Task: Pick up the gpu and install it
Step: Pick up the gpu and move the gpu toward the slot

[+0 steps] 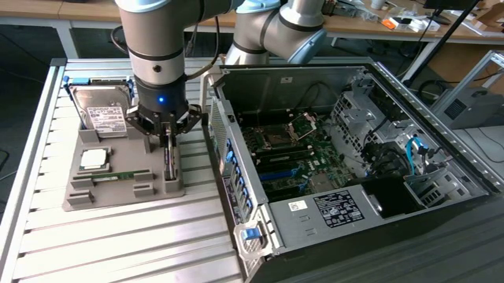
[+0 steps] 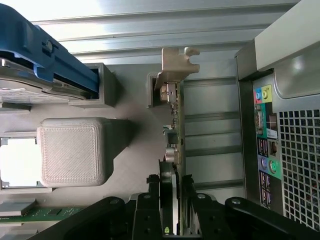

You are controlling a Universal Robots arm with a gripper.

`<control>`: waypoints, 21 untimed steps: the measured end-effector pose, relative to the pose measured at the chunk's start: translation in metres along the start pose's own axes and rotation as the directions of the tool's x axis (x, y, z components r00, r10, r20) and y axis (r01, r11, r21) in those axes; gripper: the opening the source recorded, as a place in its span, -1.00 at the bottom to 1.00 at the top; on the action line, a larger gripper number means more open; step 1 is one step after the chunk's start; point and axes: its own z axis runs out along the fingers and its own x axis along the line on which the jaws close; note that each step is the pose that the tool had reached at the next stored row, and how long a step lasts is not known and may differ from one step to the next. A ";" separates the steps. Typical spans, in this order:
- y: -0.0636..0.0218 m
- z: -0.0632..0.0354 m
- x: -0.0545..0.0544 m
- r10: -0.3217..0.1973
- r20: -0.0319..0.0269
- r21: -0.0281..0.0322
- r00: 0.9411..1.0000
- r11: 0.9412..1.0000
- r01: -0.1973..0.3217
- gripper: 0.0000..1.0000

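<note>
In the exterior view the arm (image 1: 157, 53) comes down from the top of the frame, left of centre, and sets the gripper (image 1: 169, 141) over a grey moulded tray (image 1: 118, 197) on the slatted metal tabletop (image 1: 118, 244) in the left half of the picture. The gpu (image 1: 169, 165) stands on edge in a slot along the tray's edge toward the exterior view's right, a thin dark strip directly under the gripper and still seated in the tray. Farther toward the exterior view's left the tray holds a hard drive (image 1: 106, 115) with a white label, standing tilted at the back, a square processor (image 1: 94, 157) lying flat, and a green RAM stick (image 1: 118, 175) in a long groove. The open computer case (image 1: 315, 88) takes up the right half of the frame, lying on its side with the motherboard (image 1: 291, 147) exposed. In the wrist view the gripper (image 2: 171, 215) straddles the gpu (image 2: 176, 115), whose tan bracket points away from the camera. The jaws stand one on each face of the card, close against it, but I cannot tell whether they are pinching it. Near it are the tray (image 2: 132, 95), the blue-railed hard drive (image 2: 45, 55), the RAM stick (image 2: 40, 214), the slatted tabletop (image 2: 150, 30) and the rear port panel of the computer case (image 2: 295, 165).
</note>
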 end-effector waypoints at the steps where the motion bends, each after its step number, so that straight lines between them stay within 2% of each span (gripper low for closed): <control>1: 0.0000 0.0000 0.000 0.000 0.000 0.000 1.000 1.000 0.000 -0.45; 21: 0.0001 -0.0029 0.000 0.000 0.000 0.000 1.000 1.000 0.000 -0.47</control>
